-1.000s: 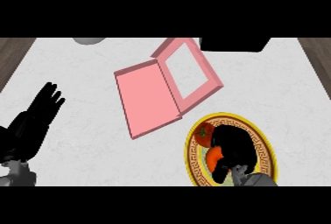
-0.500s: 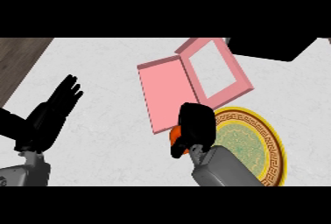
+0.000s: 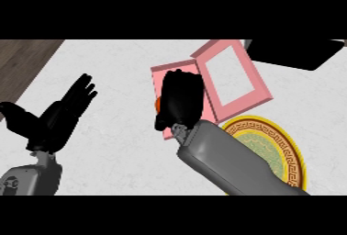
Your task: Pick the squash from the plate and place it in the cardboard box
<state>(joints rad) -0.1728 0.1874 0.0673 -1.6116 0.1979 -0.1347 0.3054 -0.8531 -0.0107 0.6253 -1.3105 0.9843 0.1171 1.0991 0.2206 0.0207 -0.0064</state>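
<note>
Black against the pink, my right hand [image 3: 180, 98] hangs over the open cardboard box [image 3: 166, 73], its fingers curled round the squash [image 3: 158, 104]. I see the squash only as an orange sliver at the hand's left edge; the rest is hidden under the palm. It sits above the left side of the box's shallow tray, and I cannot tell whether it touches the tray floor. The grey forearm [image 3: 227, 163] runs from the hand down to the lower right and crosses the left rim of the plate [image 3: 293, 156].

The box lies with its lid [image 3: 230, 75] thrown back to the right, its white inner panel facing up inside a pink frame. The plate, yellow-rimmed with a dark key pattern and a pale green middle, lies just below the lid's lower corner, and nothing shows on the part of it I can see.

My left hand [image 3: 58, 119] shows at the left of the view, well apart from the box, fingers straight and spread upward, thumb out to the side, holding nothing.

Pale marbled bench [image 3: 122, 156] carries it all. A dark flat object [image 3: 291, 53] lies at the top right, beyond the lid.
</note>
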